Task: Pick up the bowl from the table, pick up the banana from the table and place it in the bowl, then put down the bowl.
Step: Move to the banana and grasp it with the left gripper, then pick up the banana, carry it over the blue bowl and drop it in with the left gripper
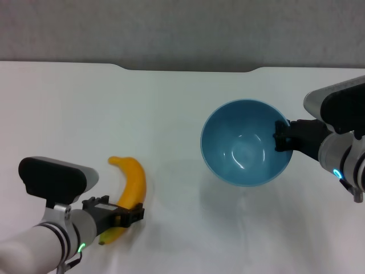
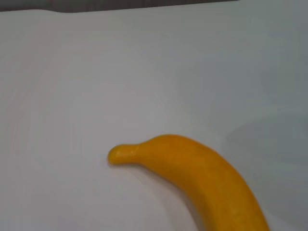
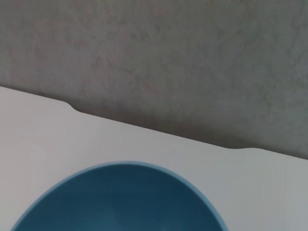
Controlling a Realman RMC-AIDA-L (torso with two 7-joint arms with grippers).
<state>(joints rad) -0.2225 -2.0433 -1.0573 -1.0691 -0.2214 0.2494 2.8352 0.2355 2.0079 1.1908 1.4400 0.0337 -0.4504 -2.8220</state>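
Note:
The light-blue bowl (image 1: pixel 245 142) hangs a little above the table (image 1: pixel 171 114), at the right, casting a shadow beneath it. My right gripper (image 1: pixel 282 137) is shut on its right rim. In the right wrist view only the bowl's far rim (image 3: pixel 120 166) shows. The yellow banana (image 1: pixel 132 185) lies on the table at the front left, stem end pointing away. My left gripper (image 1: pixel 122 217) sits over the banana's near end. The left wrist view shows the banana (image 2: pixel 202 178) resting on the white surface.
The white tabletop ends at a notched far edge (image 1: pixel 188 69) against a grey wall. Open table lies between the banana and the bowl.

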